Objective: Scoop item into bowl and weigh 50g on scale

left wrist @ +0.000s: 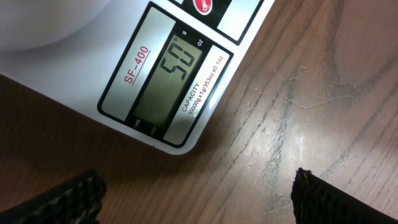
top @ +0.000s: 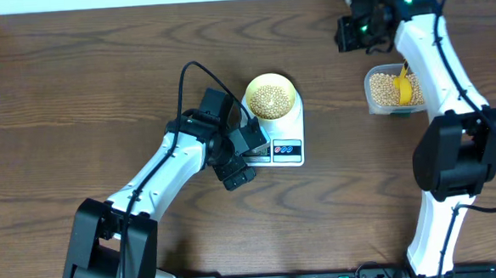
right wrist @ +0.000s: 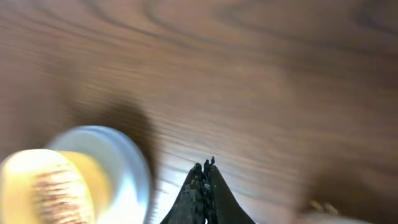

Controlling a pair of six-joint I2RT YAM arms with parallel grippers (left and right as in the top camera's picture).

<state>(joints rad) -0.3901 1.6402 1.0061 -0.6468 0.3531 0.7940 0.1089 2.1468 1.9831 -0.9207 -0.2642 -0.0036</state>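
The bowl (top: 291, 92) sits square on the round platform of the scale (top: 288, 151), about the middle of the table (top: 100, 79), and it is well filled with beans (top: 270, 100). The left gripper (top: 247, 159) hangs just off the scale's front left corner with its fingers spread wide and nothing between them. It looks parked there so that its camera can look straight at the display (left wrist: 174, 81), which shows fifty, so I'd say the weighing has reached its mark. The right gripper (right wrist: 204, 180) is up by the far edge of the table towards the right corner, fingers pressed together on nothing, well apart from the scale; its own view is too blurred to tell much more. Below it, near the right edge, stands the clear tub (top: 369, 94) of spare beans with the yellow scoop (top: 404, 86) resting in it, blade down among them. Nothing lies between tub and scale. The left arm crowds the scale's front, so any further reach for the bowl would best come from the right or far side.
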